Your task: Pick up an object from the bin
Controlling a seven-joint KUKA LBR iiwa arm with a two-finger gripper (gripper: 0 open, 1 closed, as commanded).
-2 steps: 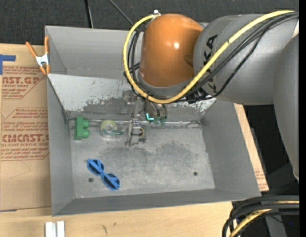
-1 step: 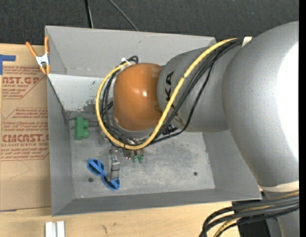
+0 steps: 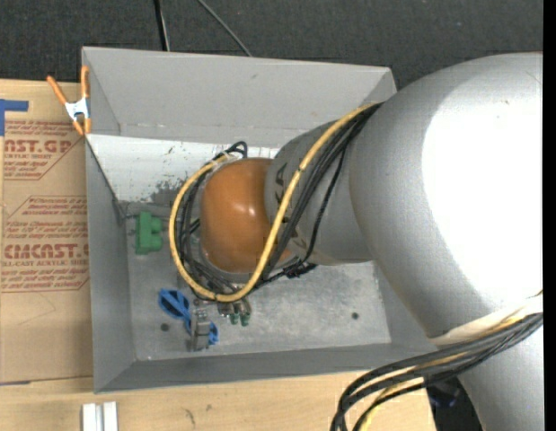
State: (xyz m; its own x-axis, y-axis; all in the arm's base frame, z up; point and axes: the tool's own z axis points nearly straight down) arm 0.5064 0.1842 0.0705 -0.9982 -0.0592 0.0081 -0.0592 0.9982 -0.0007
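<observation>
A: The grey sheet-metal bin (image 3: 233, 88) looks matt. Its walls are smooth, and its floor is scuffed and speckled with dark marks.

B: And the small green plastic block (image 3: 148, 233)?

A: Matt, moulded plastic. The blue plastic piece (image 3: 174, 302) has a slight sheen.

B: The robot's parts?

A: The rounded orange cover (image 3: 234, 214) is glossy and smooth. The silver-grey arm casing (image 3: 457, 196) is smooth with a satin finish. The yellow and black cables (image 3: 180, 214) look rubbery.

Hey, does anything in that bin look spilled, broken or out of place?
Nothing stands out. A green block lies by the left wall of the bin, and a blue piece lies on the floor near the front, beside the tool. Dark specks on the back wall look like ordinary wear, not a spill.
</observation>
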